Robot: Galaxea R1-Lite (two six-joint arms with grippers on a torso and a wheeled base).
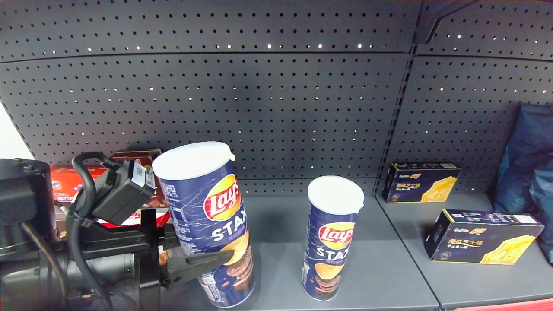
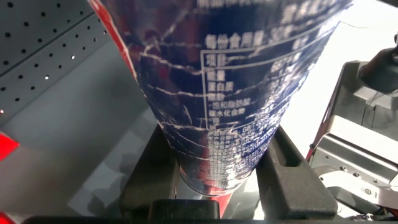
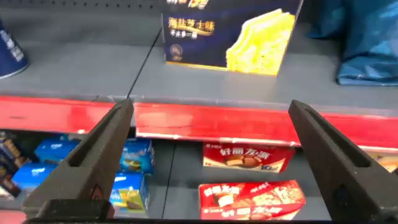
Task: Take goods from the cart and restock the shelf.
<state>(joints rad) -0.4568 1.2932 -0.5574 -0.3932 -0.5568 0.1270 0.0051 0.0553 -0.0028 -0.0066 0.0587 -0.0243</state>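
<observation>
The chip can (image 1: 207, 224) is a tall dark blue tube with a white plastic lid, a red and yellow logo and pictures of chips lower down. It is at the left front of the shelf (image 1: 281, 259), clamped low on its body between the 2 fingers of the left gripper (image 2: 217, 155). It leans, with its lid toward the robot's left. Whether its base touches the shelf cannot be told. The left wrist view shows fine white print on its side.

A 2nd can (image 1: 330, 242) of the same kind stands upright on the shelf, to the right of the held one and apart from it.

The shelf is flat grey metal with a dark pegboard (image 1: 259, 108) behind it. On the next section to the right lie 2 dark blue boxes with yellow pictures, 1 at the back (image 1: 421, 181) and 1 nearer the front (image 1: 484, 237), with blue bags (image 1: 529, 160) at the far right. Red boxes (image 1: 69, 181) sit behind the left arm.

The right gripper (image 3: 211, 109) has its fingers spread wide with nothing between them, in front of the shelf's red edge (image 3: 217, 121). On the lower shelf are red boxes (image 3: 249, 199) and blue packs (image 3: 124, 168).
</observation>
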